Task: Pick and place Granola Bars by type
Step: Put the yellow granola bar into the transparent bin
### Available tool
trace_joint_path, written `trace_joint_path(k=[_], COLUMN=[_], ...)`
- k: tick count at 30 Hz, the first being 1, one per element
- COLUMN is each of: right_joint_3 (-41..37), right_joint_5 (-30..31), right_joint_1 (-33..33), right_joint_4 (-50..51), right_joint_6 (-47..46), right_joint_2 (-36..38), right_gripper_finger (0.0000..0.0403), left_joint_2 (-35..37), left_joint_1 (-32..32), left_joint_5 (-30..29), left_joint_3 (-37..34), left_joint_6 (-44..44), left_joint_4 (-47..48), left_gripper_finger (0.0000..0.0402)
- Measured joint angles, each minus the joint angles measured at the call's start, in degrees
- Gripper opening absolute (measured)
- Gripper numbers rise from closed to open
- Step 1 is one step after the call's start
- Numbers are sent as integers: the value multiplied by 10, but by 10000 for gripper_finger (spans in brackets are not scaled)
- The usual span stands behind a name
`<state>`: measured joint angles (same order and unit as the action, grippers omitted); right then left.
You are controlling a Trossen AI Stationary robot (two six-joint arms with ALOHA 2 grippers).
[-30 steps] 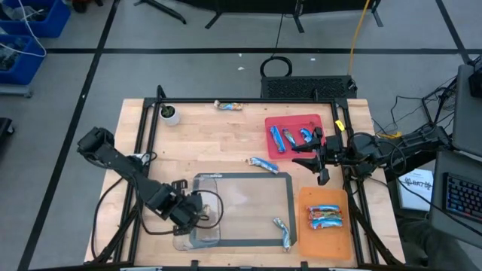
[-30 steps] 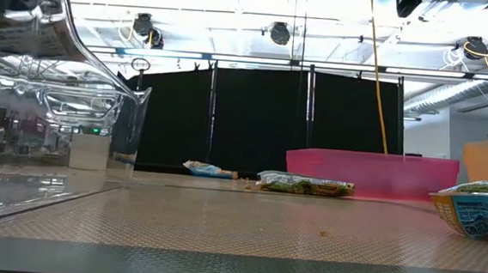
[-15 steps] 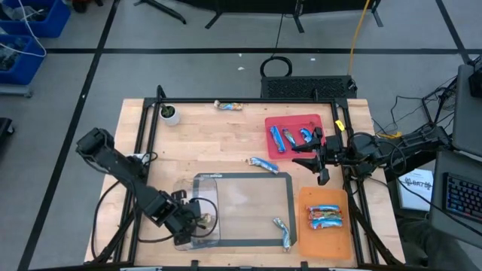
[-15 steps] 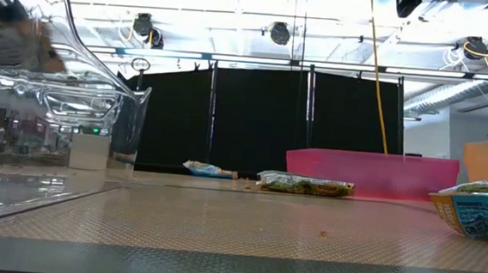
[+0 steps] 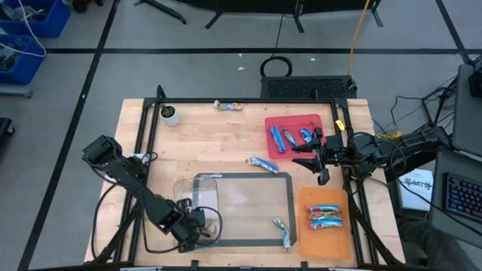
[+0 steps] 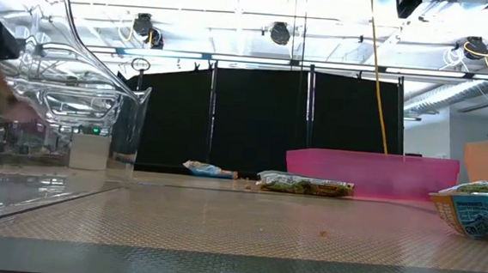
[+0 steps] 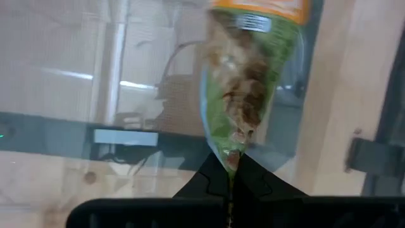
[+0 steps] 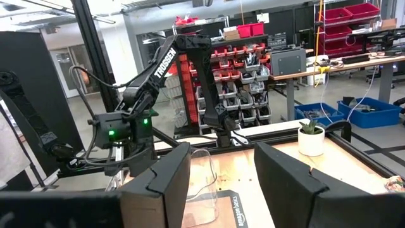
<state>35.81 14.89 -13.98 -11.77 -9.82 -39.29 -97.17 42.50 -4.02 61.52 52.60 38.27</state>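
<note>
The middle of the worktop is open: the grey mat lies flat and bare across its centre, with only a blue bar just off its far edge and a wrapper at its near right corner to skirt. On the right side the red tray, the orange tray and the right claw parked between them crowd the passage, while the far edge holds just a white pot and one stray bar, well apart. At the mat's left end the clear container stands upright with the left claw reaching down into it, closed on a green bar, blocking that corner.
</note>
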Motion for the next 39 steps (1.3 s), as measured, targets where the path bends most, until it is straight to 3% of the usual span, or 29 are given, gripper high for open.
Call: trace_joint_path(k=[12,27,33,39], right_joint_3=[0,0,0,0], right_joint_5=[0,0,0,0], right_joint_1=[0,0,0,0], right_joint_4=[-2,-4,-4,-4], right_joint_6=[0,0,-11,-15], right_joint_2=[0,0,0,0], right_gripper_finger=[167,167,167,167], left_joint_2=[0,0,1,0], left_joint_1=[1,-8,-9,-13], left_joint_5=[20,25,53,53], left_joint_3=[-38,-42,-75,-77], left_joint_6=[-1,-36,-10,-10], left_joint_4=[-77,-86,-149,-146], left_gripper_finger=[2,2,2,2])
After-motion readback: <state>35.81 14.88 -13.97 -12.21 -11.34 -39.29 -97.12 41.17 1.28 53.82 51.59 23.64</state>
